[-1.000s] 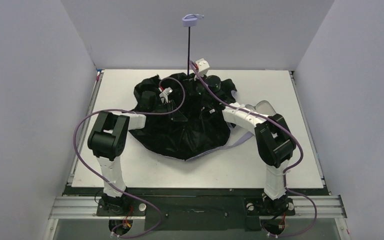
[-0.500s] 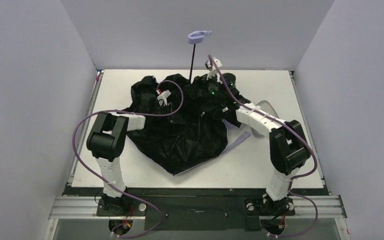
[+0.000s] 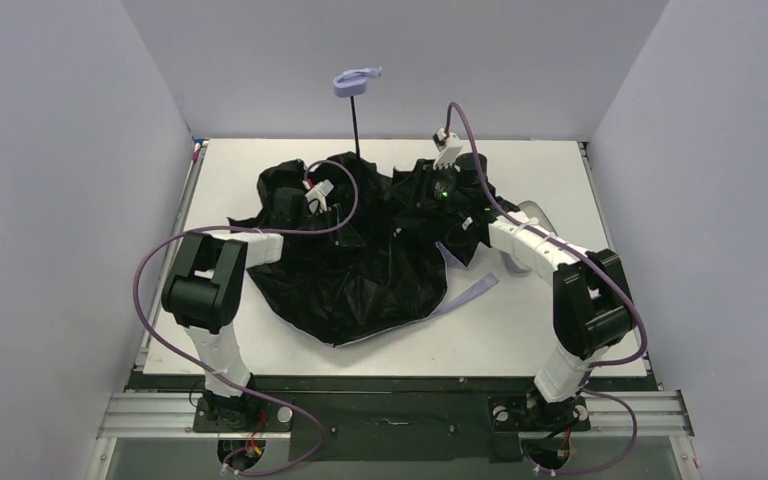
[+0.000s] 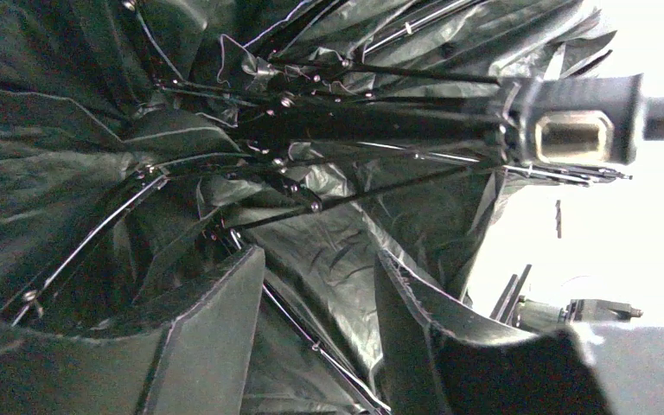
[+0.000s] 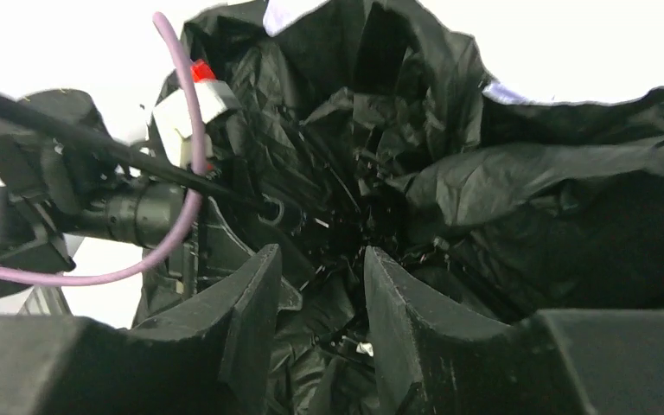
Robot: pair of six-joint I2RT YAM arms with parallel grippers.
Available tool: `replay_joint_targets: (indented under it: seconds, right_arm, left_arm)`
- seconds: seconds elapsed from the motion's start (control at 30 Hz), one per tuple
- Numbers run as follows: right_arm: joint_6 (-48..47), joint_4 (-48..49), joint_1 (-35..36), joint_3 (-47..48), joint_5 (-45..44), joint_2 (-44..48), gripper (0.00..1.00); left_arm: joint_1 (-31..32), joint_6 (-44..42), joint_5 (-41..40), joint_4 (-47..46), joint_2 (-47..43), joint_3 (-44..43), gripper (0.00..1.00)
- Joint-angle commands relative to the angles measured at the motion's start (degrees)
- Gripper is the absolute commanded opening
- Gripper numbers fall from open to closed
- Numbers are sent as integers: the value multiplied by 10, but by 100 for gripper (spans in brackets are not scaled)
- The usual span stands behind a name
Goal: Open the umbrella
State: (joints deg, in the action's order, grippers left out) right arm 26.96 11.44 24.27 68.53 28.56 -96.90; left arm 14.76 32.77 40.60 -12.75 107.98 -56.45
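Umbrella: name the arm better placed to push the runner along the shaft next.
Probably left: the runner sits close ahead of the open left end effector; the right end effector faces crumpled canopy.

I counted one umbrella [image 3: 360, 270] on one table [image 3: 520, 330], with a single black shaft [image 3: 357, 125] and a single lavender handle [image 3: 355, 82]. There were two arms, the left arm [image 3: 210, 290] and the right arm [image 3: 570, 290], and two purple cables [image 3: 150, 280]. There were two grippers, the left gripper [image 4: 320, 268] and the right gripper [image 5: 320, 259], with two fingers [image 4: 216, 328] apiece, four in all.
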Motion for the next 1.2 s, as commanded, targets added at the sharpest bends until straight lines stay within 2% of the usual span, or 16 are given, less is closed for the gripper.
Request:
replay_joint_targets:
  seconds: [0.0,0.1,0.23,0.4,0.47,0.6,0.77,0.93,1.17]
  right_arm:
    - [36,12,21,17,6,-33,36]
    - [27,1,31,36,9,-60,36]
    - [-10,-37,37,59,9,-91,35]
    - [-124,-146,45,85,-13,-122,36]
    - [-167,-186,47,95,-27,-128,40]
    - [-248,-265,52,121,-59,-139,42]
    - [-307,-347,52,149,-91,-153,40]
    - [-328,-396,43,156,-112,-166,39]
    - [-330,-421,21,143,-72,-162,38]
  left_arm:
    - [-7,-3,-17,7,-47,9,51]
    - [-7,-4,-21,12,-67,6,57]
    - [-23,-5,-32,36,-92,-4,59]
    - [-49,-21,-92,82,-130,-19,59]
    - [-53,-29,-114,90,-135,-25,59]
    - [-52,-30,-144,116,-101,-55,59]
    - [-68,-11,-183,126,-51,-72,52]
    - [-96,-24,-219,201,-14,-88,43]
    - [-116,-61,-221,235,-27,-76,39]
